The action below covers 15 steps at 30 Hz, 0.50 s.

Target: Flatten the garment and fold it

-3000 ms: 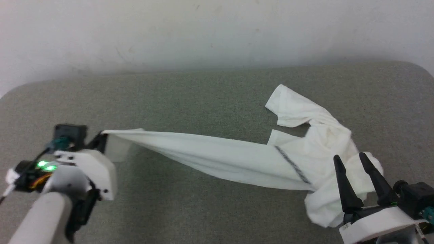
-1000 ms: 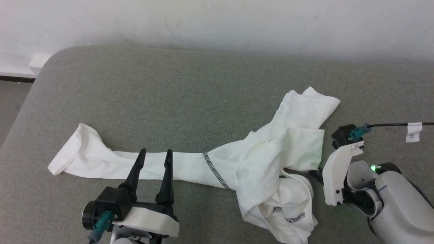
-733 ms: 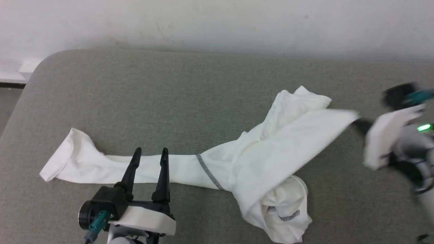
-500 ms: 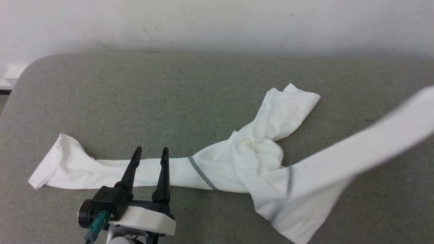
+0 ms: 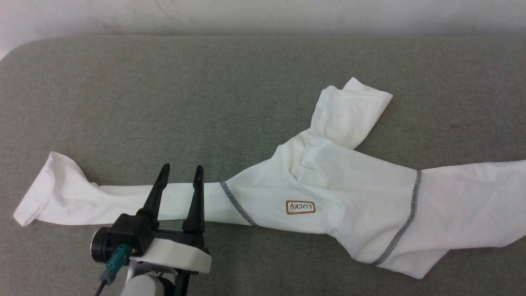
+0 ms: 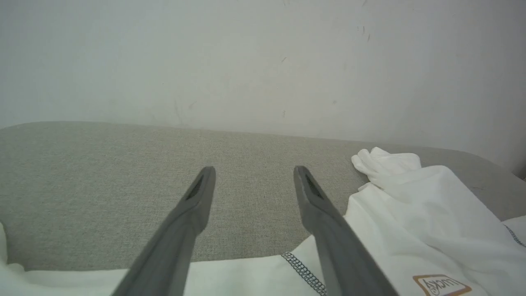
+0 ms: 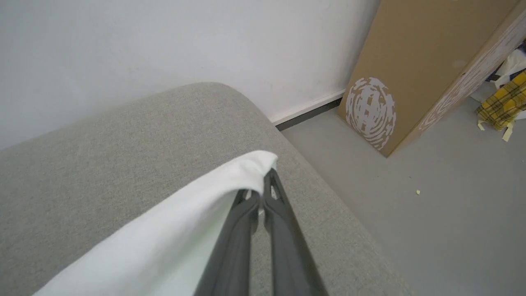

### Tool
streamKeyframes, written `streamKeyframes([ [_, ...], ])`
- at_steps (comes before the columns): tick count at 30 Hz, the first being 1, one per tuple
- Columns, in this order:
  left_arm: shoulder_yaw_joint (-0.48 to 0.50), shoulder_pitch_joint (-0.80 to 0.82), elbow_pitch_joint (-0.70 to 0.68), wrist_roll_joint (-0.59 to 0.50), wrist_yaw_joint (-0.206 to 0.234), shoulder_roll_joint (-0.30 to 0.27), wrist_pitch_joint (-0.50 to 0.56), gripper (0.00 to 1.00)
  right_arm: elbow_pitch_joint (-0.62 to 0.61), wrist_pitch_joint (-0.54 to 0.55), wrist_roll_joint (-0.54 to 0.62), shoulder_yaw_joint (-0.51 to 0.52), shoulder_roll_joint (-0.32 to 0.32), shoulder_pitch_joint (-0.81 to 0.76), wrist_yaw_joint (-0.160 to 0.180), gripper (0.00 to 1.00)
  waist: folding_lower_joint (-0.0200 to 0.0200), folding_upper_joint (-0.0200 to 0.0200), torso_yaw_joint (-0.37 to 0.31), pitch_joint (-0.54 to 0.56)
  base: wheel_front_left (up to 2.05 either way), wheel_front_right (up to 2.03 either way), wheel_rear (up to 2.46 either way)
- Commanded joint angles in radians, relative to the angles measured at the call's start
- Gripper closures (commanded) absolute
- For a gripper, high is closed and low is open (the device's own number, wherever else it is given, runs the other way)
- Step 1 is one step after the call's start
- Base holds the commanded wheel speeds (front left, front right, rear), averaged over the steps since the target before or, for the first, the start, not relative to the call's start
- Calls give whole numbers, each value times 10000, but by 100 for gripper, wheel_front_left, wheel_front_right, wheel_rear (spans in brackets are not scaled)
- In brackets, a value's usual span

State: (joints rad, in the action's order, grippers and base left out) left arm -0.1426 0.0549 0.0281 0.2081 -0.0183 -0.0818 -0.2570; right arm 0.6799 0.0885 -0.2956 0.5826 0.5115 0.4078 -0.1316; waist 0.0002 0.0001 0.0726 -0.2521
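Note:
The white garment (image 5: 328,193) lies stretched across the grey cushioned surface (image 5: 205,102), one sleeve reaching far left, the other running off the right edge of the head view. Dark zigzag seams cross both shoulders and a brown-bordered label (image 5: 300,207) faces up. My left gripper (image 5: 181,170) stands open just above the left sleeve, nothing between its fingers (image 6: 193,205). In the right wrist view my right gripper (image 7: 263,181) is shut on the garment's (image 7: 172,230) right sleeve end, held above the surface near its right edge.
A white wall runs behind the grey surface. In the right wrist view the surface's rounded corner drops to a grey floor (image 7: 431,205), where a brown cardboard box (image 7: 411,70) and a yellow plaid cloth (image 7: 503,100) stand.
My right gripper has swept the right sleeve far out to the right, unfolding the bunched body so the label shows. The head camera has shifted. The left gripper has hardly moved.

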Motion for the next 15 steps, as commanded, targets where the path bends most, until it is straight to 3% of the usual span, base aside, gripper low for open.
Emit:
streamKeyframes([
  [1,40,195,38,-147,-71,42,-47,0,247,-247,26,-159,-142,166,9,84,-2,-1,-81,-138,0,0,0],
  [2,52,208,60,-159,-82,52,-47,0,494,-451,-1,-328,-215,207,9,29,-2,-1,-91,-143,0,0,0],
  [3,61,217,87,-168,-97,62,-47,0,680,-650,-36,-545,-287,232,9,0,-2,-1,-96,-127,0,0,0],
  [9,122,61,298,-185,-158,123,-47,0,374,-1951,-656,-1887,-553,16,9,0,-2,-1,-41,471,0,0,0],
  [12,181,-101,330,-177,-164,146,-47,0,-555,-1306,-1263,-3387,-557,-271,9,0,-2,-1,-11,782,0,0,0],
  [15,205,-190,342,-188,-191,161,-47,0,-1762,107,-1751,-5153,-485,-456,9,0,-2,-1,48,925,0,0,0],
])
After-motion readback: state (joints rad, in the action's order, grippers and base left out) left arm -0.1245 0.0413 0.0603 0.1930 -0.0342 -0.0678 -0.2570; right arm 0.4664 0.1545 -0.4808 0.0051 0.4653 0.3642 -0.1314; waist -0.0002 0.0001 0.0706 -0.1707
